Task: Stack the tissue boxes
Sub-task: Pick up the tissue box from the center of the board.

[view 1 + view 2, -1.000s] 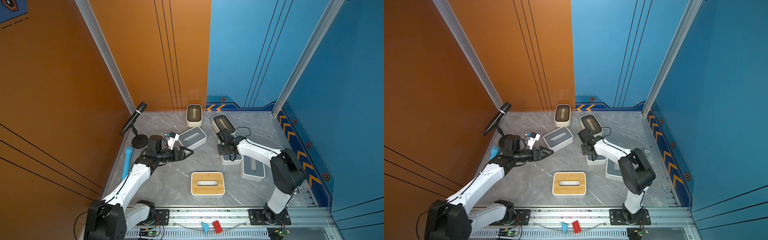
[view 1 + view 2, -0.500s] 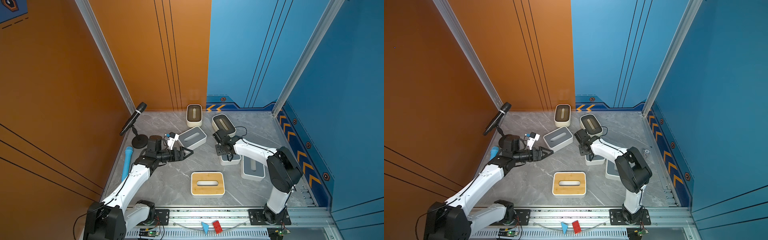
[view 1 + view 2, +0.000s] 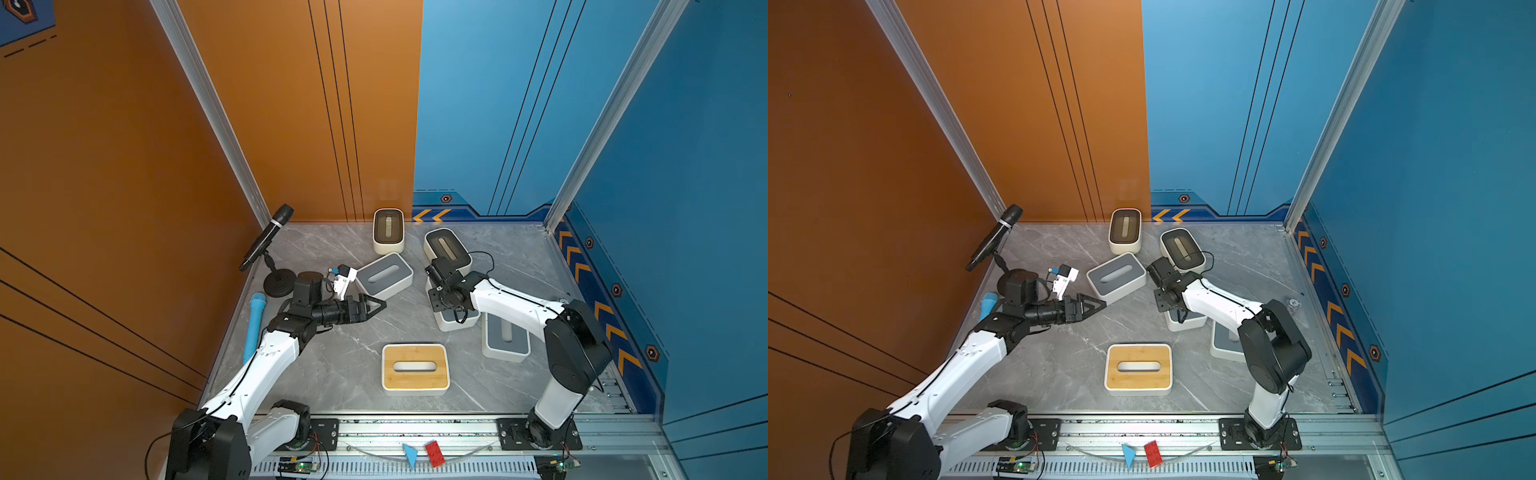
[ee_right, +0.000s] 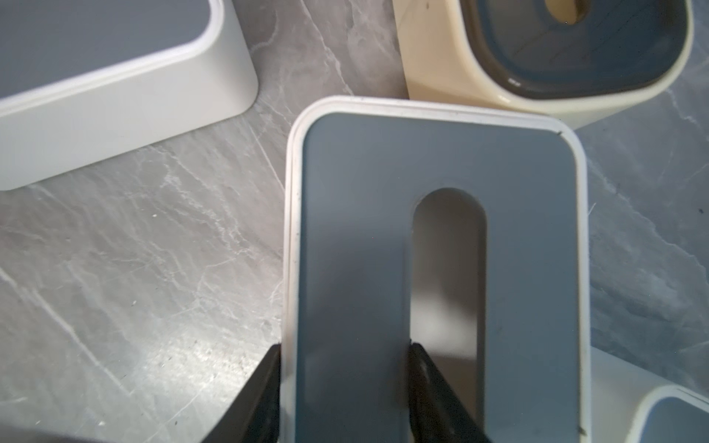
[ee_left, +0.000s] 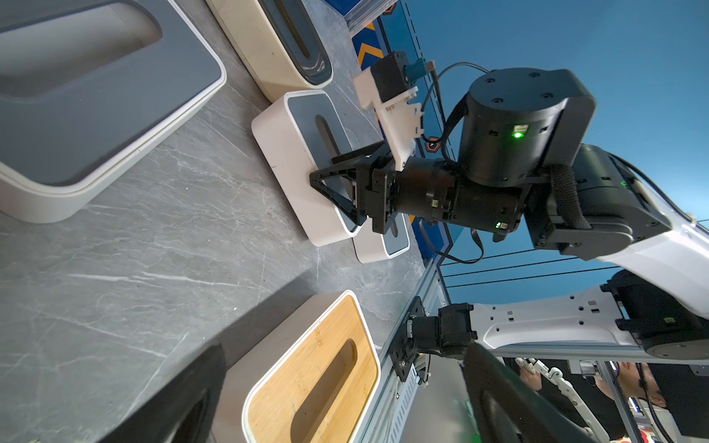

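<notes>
Grey-lidded box [image 4: 364, 230] now in right claw [image 4: 345, 349]

Bright, even overhead light fills both top views; shadows fall soft on the counter [image 3: 332, 374]. A pale sheen glares off the stone in the right wrist view, where blurred fingers [image 4: 261, 399] shade the grey box [image 4: 441, 161]. Straight lines bow toward the left wrist view's edges.

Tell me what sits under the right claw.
A grey-lidded tissue box, clamped by the right claw: one finger outside its wall, one in the slot. The arm covers most of it in both top views.
</notes>
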